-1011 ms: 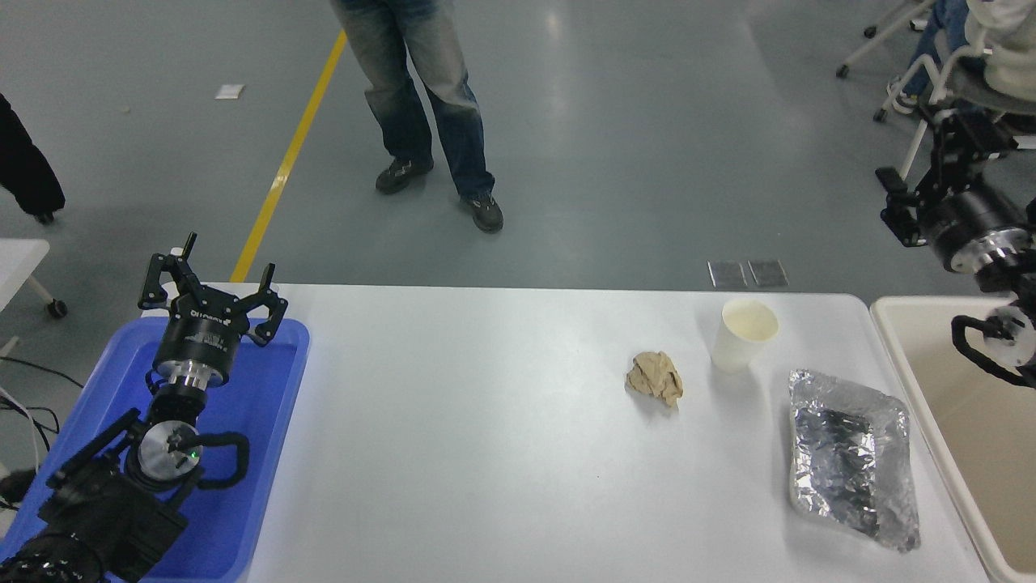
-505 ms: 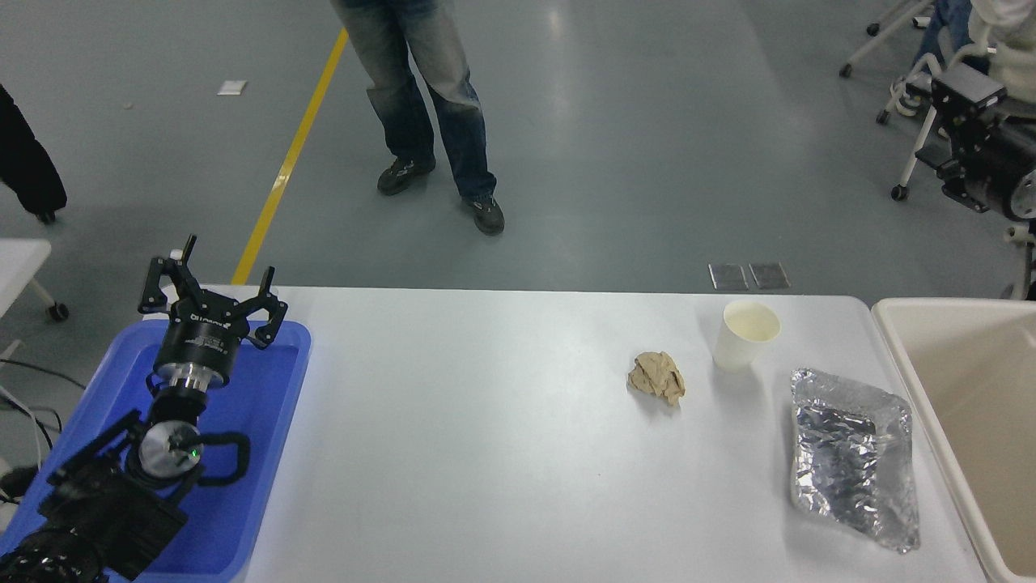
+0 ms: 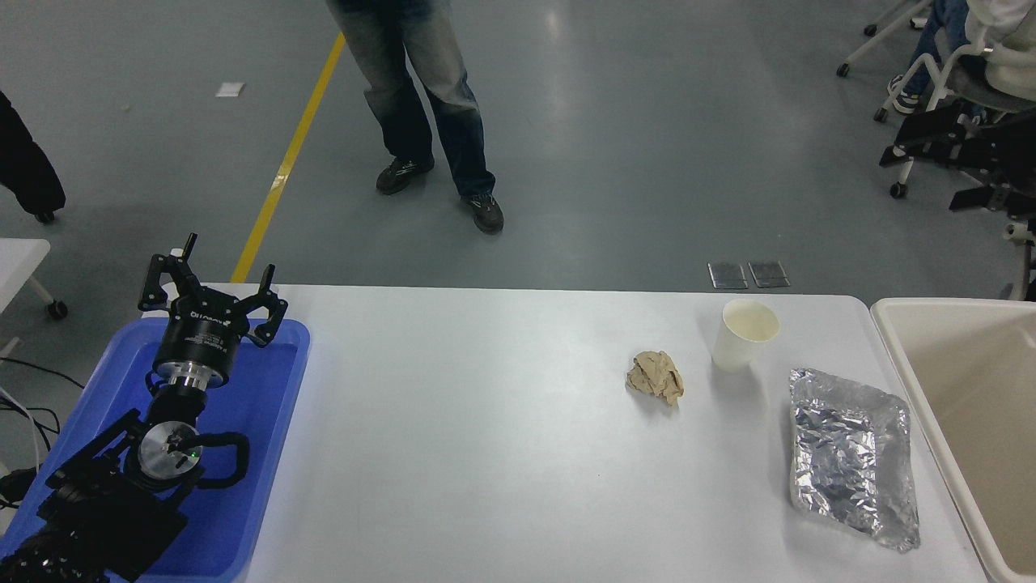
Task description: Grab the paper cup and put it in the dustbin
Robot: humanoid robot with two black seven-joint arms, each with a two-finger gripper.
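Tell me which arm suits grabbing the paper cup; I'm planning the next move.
Right, probably. The paper cup stands upright near the table's far right, close to the dustbin. The right tool is raised off the table's far right. The left tool sits parked over the blue tray, across the table.

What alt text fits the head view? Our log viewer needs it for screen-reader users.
A white paper cup stands upright on a white table, between a crumpled tan paper wad and a silver foil tray. A cream dustbin sits at right; the left gripper is parked, open, over a blue tray.
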